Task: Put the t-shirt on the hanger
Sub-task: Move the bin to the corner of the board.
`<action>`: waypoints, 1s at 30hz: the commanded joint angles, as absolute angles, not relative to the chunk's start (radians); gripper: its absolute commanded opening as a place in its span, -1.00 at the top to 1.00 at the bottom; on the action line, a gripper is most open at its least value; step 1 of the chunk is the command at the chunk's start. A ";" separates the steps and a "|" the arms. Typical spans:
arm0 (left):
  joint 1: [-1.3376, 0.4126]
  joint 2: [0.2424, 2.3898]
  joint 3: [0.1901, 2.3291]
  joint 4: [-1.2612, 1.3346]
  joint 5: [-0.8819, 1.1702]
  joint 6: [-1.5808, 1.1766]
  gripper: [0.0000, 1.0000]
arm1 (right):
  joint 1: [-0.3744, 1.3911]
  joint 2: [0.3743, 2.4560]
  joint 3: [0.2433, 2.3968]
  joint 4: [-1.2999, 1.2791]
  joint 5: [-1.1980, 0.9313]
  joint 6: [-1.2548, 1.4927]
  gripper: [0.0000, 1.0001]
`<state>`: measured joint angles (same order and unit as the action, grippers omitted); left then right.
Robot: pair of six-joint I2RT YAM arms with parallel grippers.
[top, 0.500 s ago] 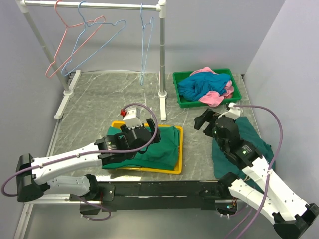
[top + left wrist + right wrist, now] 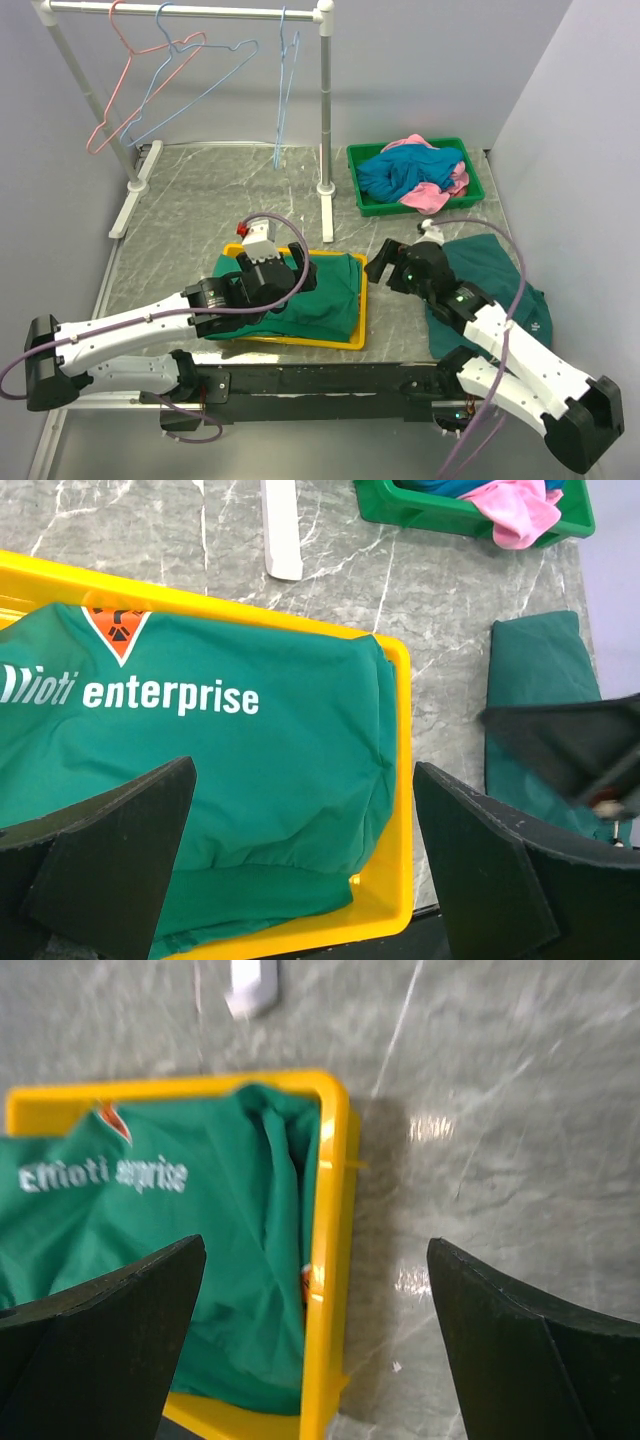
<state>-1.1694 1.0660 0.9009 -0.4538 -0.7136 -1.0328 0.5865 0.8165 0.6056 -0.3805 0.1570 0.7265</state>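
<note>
Approach step. My left hand [image 2: 305, 852] and right hand [image 2: 315, 1332] hang spread and empty, the left above the yellow tray [image 2: 300, 342], the right above the tabletop just beside it; next, I reach for the t-shirt [image 2: 398, 174].

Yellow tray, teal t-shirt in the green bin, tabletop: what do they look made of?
Yellow tray: likely moulded plastic, with an even glossy colour and a rounded rim. Teal t-shirt: soft matte cloth, crumpled in loose folds. Tabletop: grey with white veins and glints. It could be polished stone or a marble-print laminate; I cannot tell which.
</note>
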 commanded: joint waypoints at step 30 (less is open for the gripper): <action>-1.051 0.905 1.077 -0.564 -0.696 -0.916 -0.93 | 1.078 1.675 0.992 -0.041 0.123 0.933 -0.90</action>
<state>-1.0603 0.9382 1.0256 -0.5205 -0.6930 -0.9432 1.0344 1.5898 0.8566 -0.1169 0.1341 0.9234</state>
